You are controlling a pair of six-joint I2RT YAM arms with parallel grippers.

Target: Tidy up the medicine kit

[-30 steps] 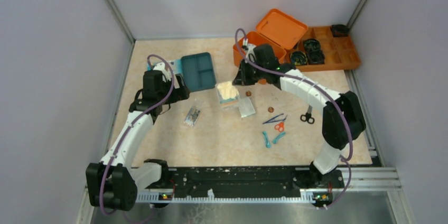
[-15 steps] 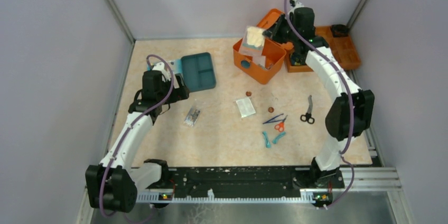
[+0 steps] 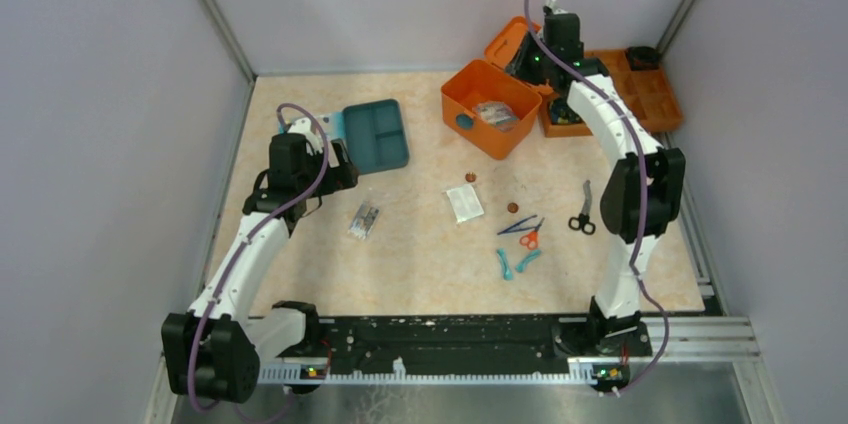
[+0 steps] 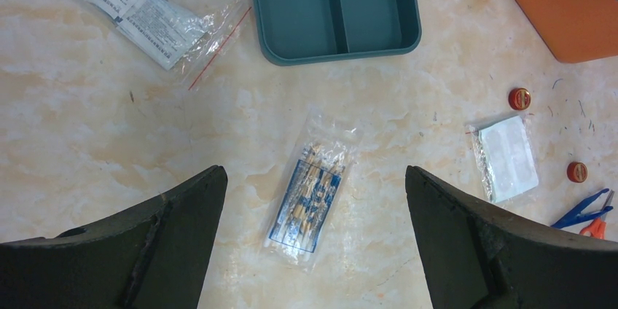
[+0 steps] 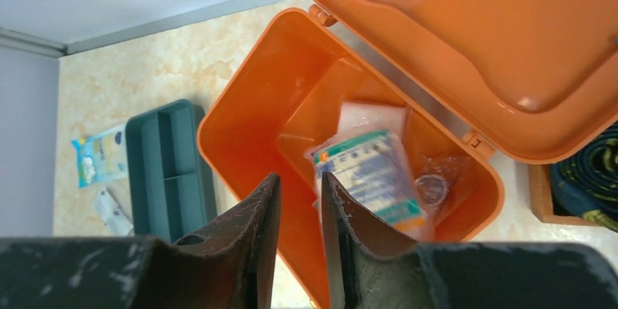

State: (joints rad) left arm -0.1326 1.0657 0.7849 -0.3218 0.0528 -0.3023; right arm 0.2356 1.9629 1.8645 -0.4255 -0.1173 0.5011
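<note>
While the right arm reaches across the far table, top view first: medicine kit (image 3: 457,102) sits at the far middle with its lid (image 3: 507,39) thrown back. It is just beside the orange divided tray (image 3: 655,94). Right gripper (image 3: 525,62) hangs over the kit's far edge, close to the lid. Left gripper (image 3: 338,168) hovers near the teal tray (image 3: 378,134). Scissors (image 3: 581,222) and a flat white packet (image 3: 465,204) lie loose mid-table.

Left wrist view: jaws spread wide, nothing between them, a swab packet (image 4: 310,196) flat on the table directly below. Risk, as I judge it: thin film lying flat, so the fingers may scrape marble or pinch only plastic.

Right wrist view: jaws parted by a narrow slit, gripping nothing and touching nothing I can see. Below, a green-edged packet (image 5: 368,174) lies in the kit, seemingly propped against other packets.

- Risk: propped packets could foul the lid at closing.
- Risk: the wrist could clip the lid, being so near it.
</note>
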